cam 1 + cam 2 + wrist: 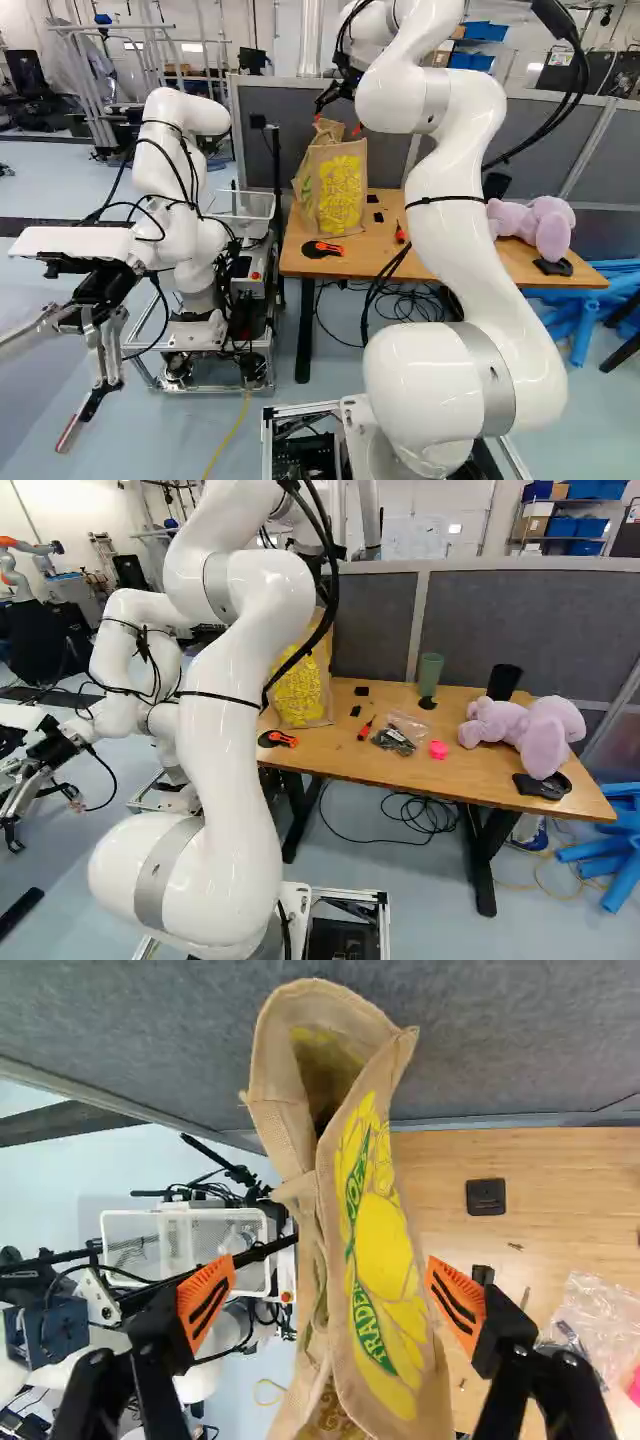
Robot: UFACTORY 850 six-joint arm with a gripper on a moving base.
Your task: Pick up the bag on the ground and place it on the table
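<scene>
Although the task puts the bag on the ground, the left base view finds it upright on the table, near the end beside another robot — its base apparently bearing the weight. In the right base view, it stands just behind the orange-and-black tool. The wrist view shows the gripper unclenched: its 2 fingers stand spread, the bag between them, ungripped. Such spacing suits taking hold or letting go — probably the latter, given the bag's resting place.
</scene>
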